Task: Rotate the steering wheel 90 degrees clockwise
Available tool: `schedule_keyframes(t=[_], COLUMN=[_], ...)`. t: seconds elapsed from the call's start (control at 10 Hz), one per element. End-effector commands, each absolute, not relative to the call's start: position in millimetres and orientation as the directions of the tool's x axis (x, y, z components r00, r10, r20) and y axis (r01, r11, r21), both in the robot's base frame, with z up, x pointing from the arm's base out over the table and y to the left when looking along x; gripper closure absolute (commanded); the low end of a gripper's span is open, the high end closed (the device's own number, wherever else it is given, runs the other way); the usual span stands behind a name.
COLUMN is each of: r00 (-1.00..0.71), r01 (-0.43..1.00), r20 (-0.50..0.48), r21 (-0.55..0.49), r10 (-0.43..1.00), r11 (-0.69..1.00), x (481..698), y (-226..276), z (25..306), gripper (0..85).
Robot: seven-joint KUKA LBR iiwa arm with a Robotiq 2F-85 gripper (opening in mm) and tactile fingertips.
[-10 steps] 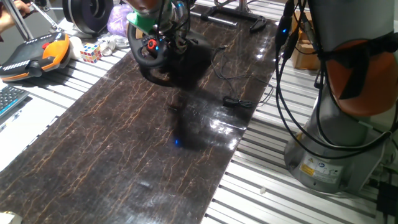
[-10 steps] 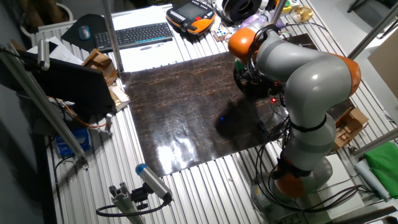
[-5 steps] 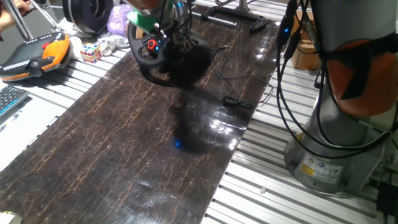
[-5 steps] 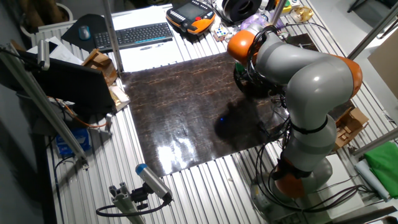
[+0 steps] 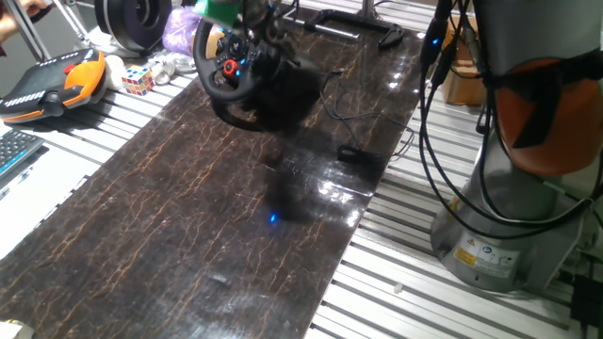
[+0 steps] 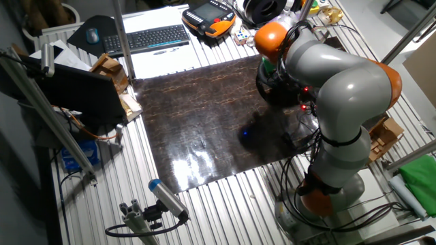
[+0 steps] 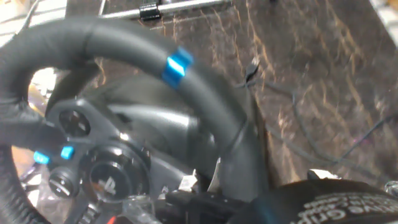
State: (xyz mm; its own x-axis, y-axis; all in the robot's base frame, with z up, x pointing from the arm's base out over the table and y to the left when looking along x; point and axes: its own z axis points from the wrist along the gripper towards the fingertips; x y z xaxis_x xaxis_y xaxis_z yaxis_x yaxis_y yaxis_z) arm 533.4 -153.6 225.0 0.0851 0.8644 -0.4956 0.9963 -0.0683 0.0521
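Dark marbled mat (image 5: 188,217) over slatted aluminium table (image 5: 396,282) — steering wheel (image 5: 231,75) at far end; pincer open.

Steering wheel (image 7: 205,112): rim showing as matt black, softly grained covering, carrying a shiny blue metallic-looking band (image 7: 177,65); hub looking like smooth black plastic. Tabletop mat (image 5: 188,217): dark marbled sheet, gleaming glossy and throwing back light, lying over a ribbed bare-metal table (image 5: 396,282). Arm (image 6: 347,88): shells appearing as smooth grey and orange semi-gloss plastic.
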Motion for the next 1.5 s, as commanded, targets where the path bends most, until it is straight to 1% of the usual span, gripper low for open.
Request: schedule_keyframes(t=[0.0,0.1,0.3,0.4,0.5,0.6,0.7,0.8,0.9,1.0,1.4], r00=[-0.033,-0.117,-0.23,-0.267,-0.285,-0.297,-0.301,-0.302,-0.298,-0.273,-0.19], r01=[0.999,0.993,0.972,0.963,0.958,0.954,0.952,0.952,0.953,0.961,0.982], r20=[-0.495,-0.491,-0.494,-0.489,-0.482,-0.478,-0.474,-0.471,-0.471,-0.468,-0.471], r21=[-0.024,-0.082,-0.149,-0.17,-0.182,-0.191,-0.194,-0.197,-0.19,-0.17,-0.113], r10=[0.868,0.863,0.838,0.83,0.828,0.827,0.828,0.828,0.83,0.84,0.862], r11=[0.024,0.088,0.179,0.21,0.223,0.232,0.235,0.235,0.234,0.217,0.155], x=[532.8,531.5,532.1,532.6,533.5,533.6,533.8,534.2,534.8,535.2,536.3], y=[-158.9,-165.9,-172.4,-173.7,-174.3,-174.2,-174.0,-173.7,-173.3,-172.8,-167.6], z=[229.4,234.0,234.6,234.0,233.4,233.3,233.0,232.2,231.4,230.5,223.9], gripper=[0.3,5.3,20.0,28.0,32.0,34.0,42.3,53.7,73.3,84.3,84.3])
